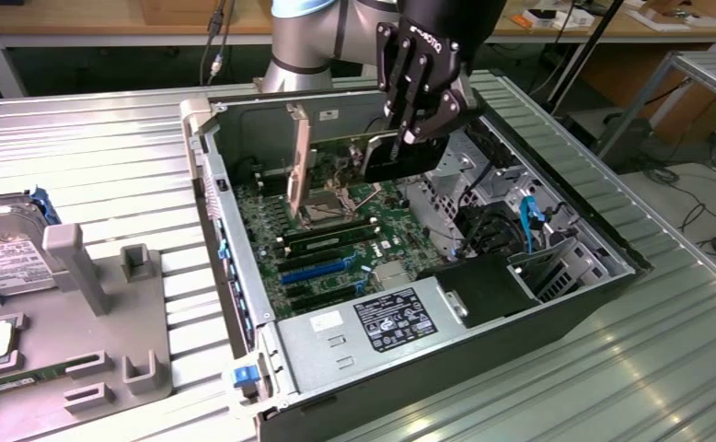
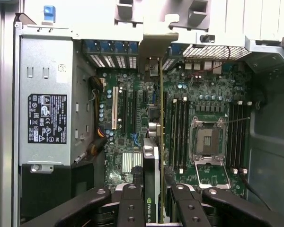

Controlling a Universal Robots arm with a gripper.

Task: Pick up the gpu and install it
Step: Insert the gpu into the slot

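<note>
My gripper (image 1: 409, 136) hangs over the open computer case (image 1: 229, 276), shut on the gpu (image 1: 395, 161), whose black shroud shows below the fingers. In the wrist view the gpu (image 2: 151, 175) is seen edge-on between the black fingers (image 2: 130, 208), standing on edge above the motherboard (image 2: 199, 94). Its silver bracket (image 2: 154, 49) points toward the case's rear slot openings. The card is held above the expansion slots (image 2: 128, 109), clear of the board.
The silver power supply (image 1: 383, 322) fills the case's near end, and drive bays with cables (image 1: 518, 230) line the exterior view's right. Memory slots flank the bare CPU socket (image 2: 206, 139). On the exterior view's left, a grey fixture (image 1: 125, 304) holds a hard drive (image 1: 2, 258).
</note>
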